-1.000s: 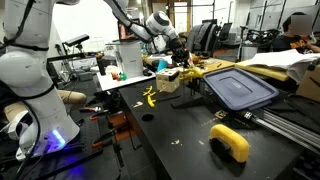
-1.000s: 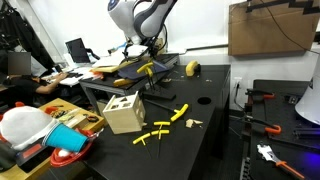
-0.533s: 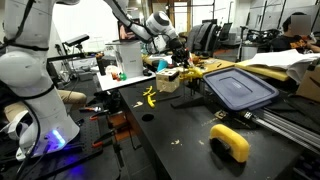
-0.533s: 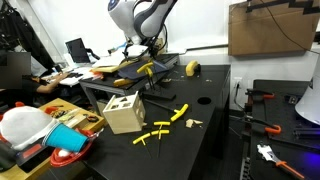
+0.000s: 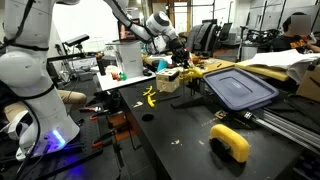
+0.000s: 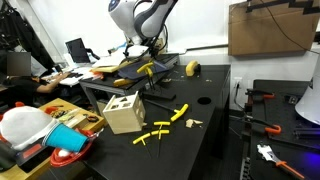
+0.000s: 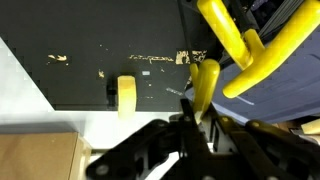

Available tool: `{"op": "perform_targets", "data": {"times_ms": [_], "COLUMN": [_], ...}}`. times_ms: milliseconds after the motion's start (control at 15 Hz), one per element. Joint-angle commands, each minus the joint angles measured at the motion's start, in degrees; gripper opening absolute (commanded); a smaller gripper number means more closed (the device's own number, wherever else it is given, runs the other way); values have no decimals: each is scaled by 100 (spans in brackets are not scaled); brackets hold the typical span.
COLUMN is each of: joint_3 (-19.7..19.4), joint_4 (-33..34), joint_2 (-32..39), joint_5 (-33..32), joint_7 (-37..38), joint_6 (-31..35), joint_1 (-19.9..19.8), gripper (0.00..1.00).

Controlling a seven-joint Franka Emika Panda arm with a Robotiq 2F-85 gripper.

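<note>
At the edge of the blue-grey lid, a slim yellow stick sits pinched at one end in the gripper, whose jaws are narrow around it. A firm, steady hold seems wise, since the stick looks smooth, glossy and round-tipped. Larger yellow pieces lie to its right, and a wooden box stands nearer.

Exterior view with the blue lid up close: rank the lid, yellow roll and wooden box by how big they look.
1. lid
2. yellow roll
3. wooden box
The roll sits nearest the camera and the box far back, so 2 against 3 is unsure.
</note>
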Motion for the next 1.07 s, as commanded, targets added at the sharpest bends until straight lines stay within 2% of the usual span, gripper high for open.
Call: {"op": "perform_targets", "data": {"times_ms": [0, 1000], "joint_3": [-3, -4], "joint_4": [-108, -99], "joint_2": [-113, -102], "joint_5": [20, 1], "joint_7": [-44, -19], "joint_6": [-6, 86], "joint_1": [-19, -30], "gripper": [4, 4]}}
